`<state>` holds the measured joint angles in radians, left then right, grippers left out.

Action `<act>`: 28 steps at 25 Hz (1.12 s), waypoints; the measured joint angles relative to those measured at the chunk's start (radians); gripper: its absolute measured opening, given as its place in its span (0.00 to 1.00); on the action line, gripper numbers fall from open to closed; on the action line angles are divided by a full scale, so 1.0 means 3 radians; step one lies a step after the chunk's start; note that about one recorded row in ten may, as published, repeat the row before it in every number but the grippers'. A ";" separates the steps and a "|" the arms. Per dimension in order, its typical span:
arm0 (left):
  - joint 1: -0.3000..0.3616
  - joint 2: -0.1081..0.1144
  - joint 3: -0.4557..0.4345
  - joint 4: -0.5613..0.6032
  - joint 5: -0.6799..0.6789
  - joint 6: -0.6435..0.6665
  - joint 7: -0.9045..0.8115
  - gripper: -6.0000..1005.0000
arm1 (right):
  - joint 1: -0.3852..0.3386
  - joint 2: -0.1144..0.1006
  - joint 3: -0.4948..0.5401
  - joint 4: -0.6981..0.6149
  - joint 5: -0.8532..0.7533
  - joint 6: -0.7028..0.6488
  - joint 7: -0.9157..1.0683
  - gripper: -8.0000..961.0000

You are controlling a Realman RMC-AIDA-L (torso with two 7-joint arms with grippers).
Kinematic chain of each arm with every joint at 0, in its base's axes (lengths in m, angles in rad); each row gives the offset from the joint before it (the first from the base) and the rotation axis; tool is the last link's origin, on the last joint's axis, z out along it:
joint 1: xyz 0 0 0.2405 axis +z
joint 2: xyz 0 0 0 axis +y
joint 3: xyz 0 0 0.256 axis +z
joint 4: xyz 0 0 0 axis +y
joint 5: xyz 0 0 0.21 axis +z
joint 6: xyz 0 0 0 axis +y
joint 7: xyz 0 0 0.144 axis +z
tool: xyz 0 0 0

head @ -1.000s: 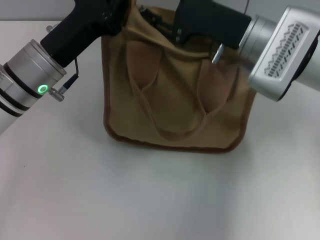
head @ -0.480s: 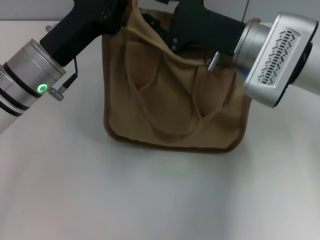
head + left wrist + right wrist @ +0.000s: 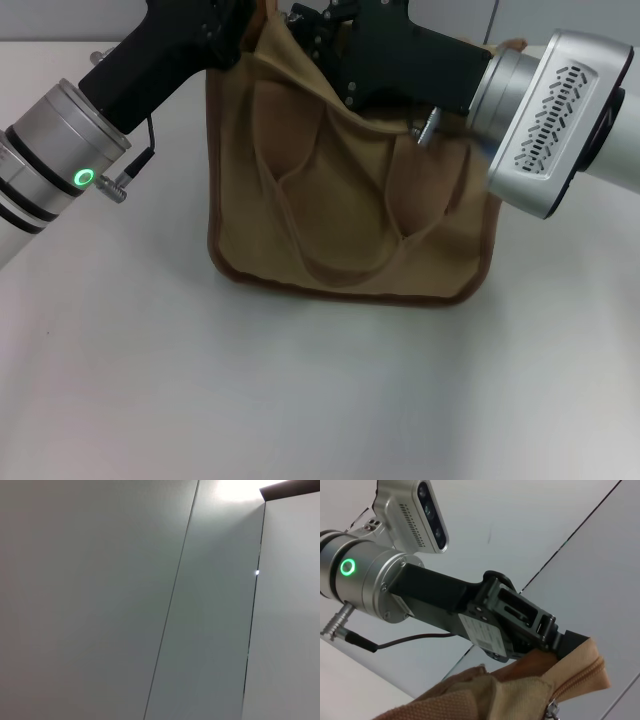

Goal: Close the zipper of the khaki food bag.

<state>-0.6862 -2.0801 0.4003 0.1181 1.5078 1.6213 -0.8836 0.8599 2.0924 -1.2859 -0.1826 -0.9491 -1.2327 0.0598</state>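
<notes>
The khaki food bag (image 3: 345,205) stands upright on the white table (image 3: 300,400), its looped handle hanging down its front. My left gripper (image 3: 252,14) reaches the bag's top left corner. In the right wrist view it (image 3: 564,644) is shut on the bag's end corner (image 3: 585,662). The zipper (image 3: 576,679) runs along the top edge there, with the silver pull tab (image 3: 551,709) at the frame's lower edge. My right gripper (image 3: 312,28) is over the bag's top, close to the left gripper. The head view hides the zipper behind the right arm.
The left wrist view shows only grey wall panels (image 3: 150,605). The right arm's silver wrist (image 3: 550,120) hangs over the bag's right top corner. The left arm's wrist camera (image 3: 415,510) shows in the right wrist view. Open table lies in front of the bag.
My right arm has barely moved, but its gripper has been closing. The left arm and the bag have stayed put.
</notes>
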 joint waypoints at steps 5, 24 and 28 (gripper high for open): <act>0.0012 0.0000 0.0000 0.0000 0.0000 0.0003 0.0000 0.02 | -0.0007 0.0000 0.0001 -0.0001 0.0003 -0.0002 0.0000 0.01; 0.0463 0.0029 -0.0011 0.0080 -0.0286 0.0005 0.0000 0.02 | -0.0331 0.0000 0.0031 -0.0072 0.0004 -0.0018 0.0025 0.01; 0.0494 0.0029 -0.0012 0.0082 -0.0295 0.0004 0.0000 0.02 | -0.0464 0.0000 0.0037 -0.0107 0.0004 -0.0041 0.0034 0.01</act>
<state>-0.5382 -2.0713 0.3965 0.1427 1.4193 1.6225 -0.8836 0.7208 2.0924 -1.2748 -0.2148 -0.9479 -1.2449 0.0699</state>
